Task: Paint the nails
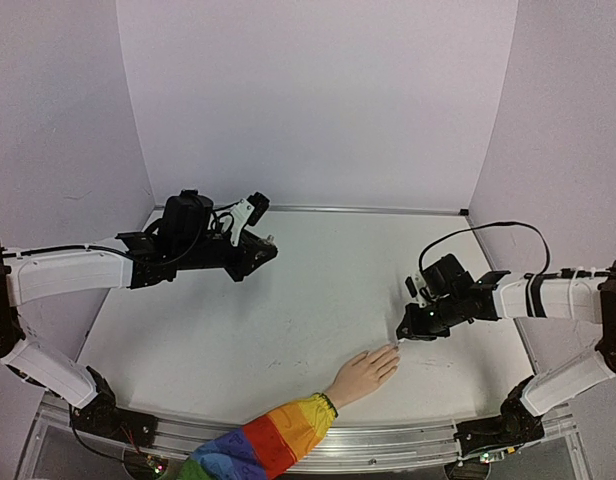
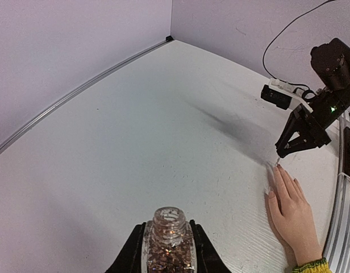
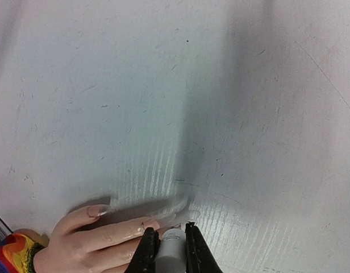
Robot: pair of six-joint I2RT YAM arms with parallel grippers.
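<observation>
At the near edge of the white table, a rainbow-striped fabric sleeve ends in a small flesh-coloured hand, which lies flat, palm down, with its fingers spread. The nails, tiny and pale, sit at the fingertips, which point toward the right gripper.

That gripper is clamped narrowly on the pale cylindrical handle of a polish brush. The tip is down at the longest fingertip, but the blur hides whether the bristles touch it. The step in hand looks like brushing polish onto that nail.

The next move calls for a short, light stroke kept on the nail and off the skin.

Farther back, well apart from the hand, the left gripper holds a small clear uncapped bottle of coppery glitter polish upright, probably for re-dipping.
</observation>
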